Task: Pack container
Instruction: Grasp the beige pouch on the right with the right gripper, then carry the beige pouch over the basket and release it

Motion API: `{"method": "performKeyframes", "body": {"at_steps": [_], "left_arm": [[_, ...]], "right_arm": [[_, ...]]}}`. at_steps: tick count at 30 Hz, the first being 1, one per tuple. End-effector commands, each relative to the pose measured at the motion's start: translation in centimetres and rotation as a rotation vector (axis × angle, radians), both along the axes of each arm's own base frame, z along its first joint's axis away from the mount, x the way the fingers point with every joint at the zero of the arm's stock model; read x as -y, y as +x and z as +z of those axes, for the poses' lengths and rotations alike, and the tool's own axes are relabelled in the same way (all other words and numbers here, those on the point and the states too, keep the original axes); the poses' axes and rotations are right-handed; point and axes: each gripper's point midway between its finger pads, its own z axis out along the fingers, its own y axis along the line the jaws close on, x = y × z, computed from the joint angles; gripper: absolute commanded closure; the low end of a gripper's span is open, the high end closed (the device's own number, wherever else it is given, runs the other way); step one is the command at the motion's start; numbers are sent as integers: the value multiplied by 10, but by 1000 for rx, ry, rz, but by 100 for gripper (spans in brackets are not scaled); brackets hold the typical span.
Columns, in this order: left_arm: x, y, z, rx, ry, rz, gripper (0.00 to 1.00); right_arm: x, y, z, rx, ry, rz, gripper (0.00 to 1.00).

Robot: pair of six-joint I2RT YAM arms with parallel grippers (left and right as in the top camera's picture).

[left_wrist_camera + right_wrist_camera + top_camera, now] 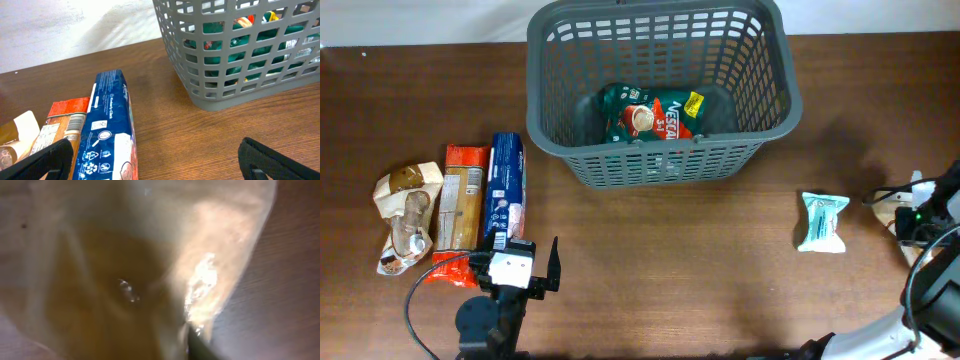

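Observation:
The container, a large dark grey lattice basket, stands at the table's back centre with a green coffee packet lying inside. It also shows in the left wrist view. My left gripper is open and empty, held well above the table by the near end of a blue packet, which sits between its fingers toward the left one. My right gripper is at the far right edge, shut on a cream-and-brown packet that fills the blurred right wrist view.
An orange packet and a cream-brown packet lie left of the blue one. A teal and white packet lies on the table right of centre, just left of my right gripper.

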Motion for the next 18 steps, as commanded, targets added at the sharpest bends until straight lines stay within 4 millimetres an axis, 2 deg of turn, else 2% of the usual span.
{"method": "performKeyframes", "body": {"at_steps": [1, 4, 6, 8, 10, 11, 12, 14, 15, 16, 17, 18], "left_arm": [[2, 0, -1, 2, -10, -9, 1], [2, 0, -1, 2, -10, -9, 1], [2, 0, -1, 2, -10, -9, 1], [2, 0, -1, 2, -10, -9, 1], [2, 0, -1, 2, -10, -9, 1], [2, 0, -1, 2, -10, -9, 1], [2, 0, -1, 2, -10, -9, 1], [2, 0, -1, 2, -10, -9, 1], [2, 0, -1, 2, -10, -9, 1], [2, 0, -1, 2, -10, -9, 1], [2, 0, -1, 2, -10, -9, 1], [2, 0, -1, 2, -10, -9, 1]], "right_arm": [[-5, 2, -11, 41, 36, -133, 96], [-8, 27, 4, 173, 84, -220, 96], [-7, 54, 32, 302, 124, -263, 96], [-3, 81, 75, 436, 150, -303, 96], [-6, 113, 139, 595, 199, -316, 96], [-12, 123, 163, 645, 220, -291, 96], [-26, 140, 206, 729, 253, -226, 96], [-51, 157, 263, 819, 276, -130, 97], [-71, 166, 300, 868, 270, -62, 97], [-90, 171, 327, 907, 271, -3, 96], [-134, 179, 373, 980, 280, 120, 96], [-160, 182, 395, 1016, 280, 201, 97]]}}
